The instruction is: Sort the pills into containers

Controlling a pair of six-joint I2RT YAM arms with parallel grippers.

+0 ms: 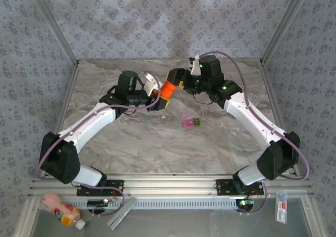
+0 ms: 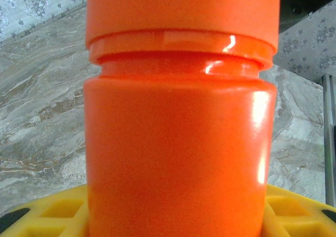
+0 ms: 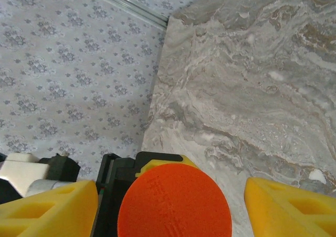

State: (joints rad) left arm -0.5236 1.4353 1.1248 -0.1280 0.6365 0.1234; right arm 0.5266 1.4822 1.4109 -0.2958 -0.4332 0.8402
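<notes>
My left gripper (image 1: 164,98) is shut on a small orange bottle (image 1: 168,89) and holds it above the marble table, cap toward the right arm. In the left wrist view the bottle (image 2: 178,142) stands between the yellow fingers (image 2: 47,213). My right gripper (image 1: 177,83) sits at the cap end. In the right wrist view the round orange cap (image 3: 175,203) lies between the yellow fingers (image 3: 291,205) with a gap on each side, so the jaws stand open. The containers (image 1: 190,122), a tiny pink and green case, lie on the table in front of the bottle. No pills are in view.
Patterned walls and aluminium posts (image 1: 59,35) close in the table (image 1: 157,148) on three sides. In front of the near rail lie a pink drink bottle (image 1: 60,208), a grey strip (image 1: 122,213) and a small white packet (image 1: 282,206).
</notes>
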